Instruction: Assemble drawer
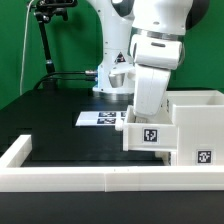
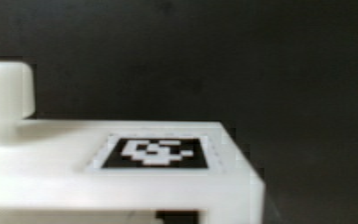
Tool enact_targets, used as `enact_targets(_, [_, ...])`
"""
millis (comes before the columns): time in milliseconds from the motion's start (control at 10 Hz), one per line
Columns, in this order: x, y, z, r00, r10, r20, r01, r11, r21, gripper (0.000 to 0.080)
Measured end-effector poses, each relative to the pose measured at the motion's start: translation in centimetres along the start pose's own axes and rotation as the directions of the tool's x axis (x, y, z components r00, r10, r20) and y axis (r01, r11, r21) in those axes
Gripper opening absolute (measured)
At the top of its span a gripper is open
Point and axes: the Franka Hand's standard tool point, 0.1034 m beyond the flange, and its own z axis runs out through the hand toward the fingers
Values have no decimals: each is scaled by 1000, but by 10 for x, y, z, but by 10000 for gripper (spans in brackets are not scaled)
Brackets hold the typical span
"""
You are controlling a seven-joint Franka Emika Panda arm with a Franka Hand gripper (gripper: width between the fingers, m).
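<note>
1. The black table is seen covering most of the scene, edged at the front by a low white wall.
2. The robot arm is seen bent down over the exterior view's right half of the table.
3. The tall box of the drawer is placed at the exterior view's right, with its open top visible and a marker tag on its front face.
4. A small tray (with one marker tag on its face) is seen right at the side of the box, directly under the arm; it appears partly pushed into the box, though the depth cannot be judged.
5. The marker board lies flat on the table behind the tray.
6. The claw is hidden by the wrist, so it cannot be told whether it is apart, together or clamped on the tray.
7. In the wrist view a white knob is seen beside a tagged white surface.
8. The task is judged as partly done: one tray is at the box, and a second tray is not seen anywhere.
</note>
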Motion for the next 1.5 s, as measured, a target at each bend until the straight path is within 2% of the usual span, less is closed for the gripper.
enact_targets(1500, [-8, 2, 2, 998, -64, 5, 64, 998, -7, 45])
